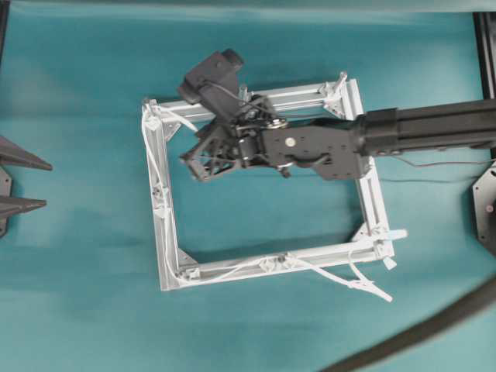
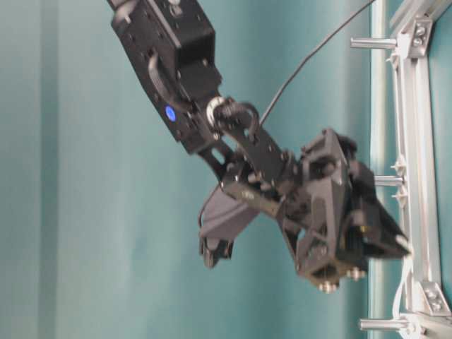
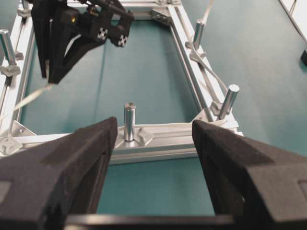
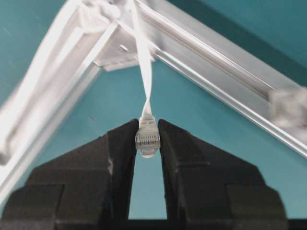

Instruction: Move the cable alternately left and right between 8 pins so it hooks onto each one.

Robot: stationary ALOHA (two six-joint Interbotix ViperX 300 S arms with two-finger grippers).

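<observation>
In the right wrist view the right gripper (image 4: 147, 141) pinches the clear plug (image 4: 147, 138) of the cable (image 4: 142, 57) between its fingertips; the plug's long axis runs 12 to 6 o'clock, contacts toward 6, and the flat white cord rises toward 12 to the corner of the frame (image 4: 201, 52). Overhead, the cable (image 1: 163, 198) runs down the 9 o'clock bar of the frame (image 1: 372, 194) and along the 6 o'clock bar, hooked around pins (image 1: 160, 190), its far end trailing outside toward 5 o'clock. The left gripper (image 3: 153, 143) hangs wide open and empty, an upright pin (image 3: 129, 120) well beyond its fingers.
</observation>
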